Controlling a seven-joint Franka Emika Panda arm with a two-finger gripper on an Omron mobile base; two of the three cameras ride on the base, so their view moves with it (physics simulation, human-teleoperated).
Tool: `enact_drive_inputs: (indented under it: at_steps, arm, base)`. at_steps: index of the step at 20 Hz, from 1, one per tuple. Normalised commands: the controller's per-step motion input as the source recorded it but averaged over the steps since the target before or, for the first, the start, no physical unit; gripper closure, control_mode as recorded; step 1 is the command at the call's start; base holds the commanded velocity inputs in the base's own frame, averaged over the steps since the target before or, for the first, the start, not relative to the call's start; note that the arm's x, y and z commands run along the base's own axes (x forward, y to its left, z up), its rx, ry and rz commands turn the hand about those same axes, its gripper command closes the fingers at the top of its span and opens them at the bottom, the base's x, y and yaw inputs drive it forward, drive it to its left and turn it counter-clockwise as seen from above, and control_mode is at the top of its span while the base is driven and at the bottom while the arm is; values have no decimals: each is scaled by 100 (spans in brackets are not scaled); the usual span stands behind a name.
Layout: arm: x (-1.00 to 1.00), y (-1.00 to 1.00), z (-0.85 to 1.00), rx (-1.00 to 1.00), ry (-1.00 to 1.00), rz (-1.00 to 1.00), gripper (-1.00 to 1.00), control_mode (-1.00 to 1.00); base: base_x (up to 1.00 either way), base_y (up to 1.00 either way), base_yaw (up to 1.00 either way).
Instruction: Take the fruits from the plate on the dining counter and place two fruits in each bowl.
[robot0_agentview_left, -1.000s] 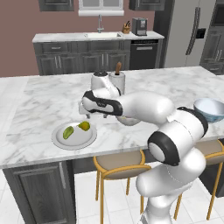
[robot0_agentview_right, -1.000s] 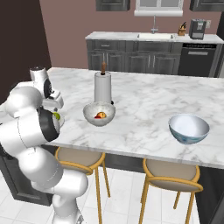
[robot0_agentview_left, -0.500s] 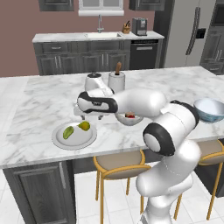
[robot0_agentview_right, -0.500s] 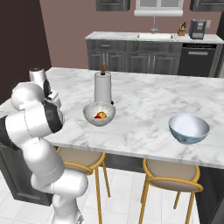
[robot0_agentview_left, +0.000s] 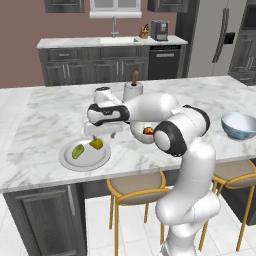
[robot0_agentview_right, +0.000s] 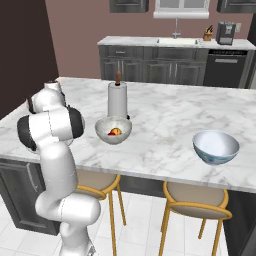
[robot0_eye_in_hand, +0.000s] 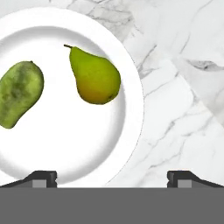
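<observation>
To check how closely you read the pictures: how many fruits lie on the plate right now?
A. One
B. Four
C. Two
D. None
C: the hand view shows just an elongated green fruit and a yellow-green pear lying apart on the plate.

The white arm reaches forward and to the left from its base, elbow bent high, forearm running level to a dark-banded wrist. The tool (robot0_agentview_left: 102, 134) points straight down, its hand set just above the fingertips. Its jaws stand fully apart, empty, nothing between them. In the hand view the two dark fingertips (robot0_eye_in_hand: 41, 178) sit wide, one at each lower corner.
</observation>
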Motion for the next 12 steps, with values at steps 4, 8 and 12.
enact_drive_inputs:
  at_steps: [4,8,12]
  arm:
    - [6,28,-46,-1,-3,13,-100,-100]
    - [11,0,-41,0,-10,10,-100,-100]
    - [20,0,-12,0,-3,7,-100,-100]
  base:
    - [0,0,0]
    - [0,0,0]
    - [0,0,0]
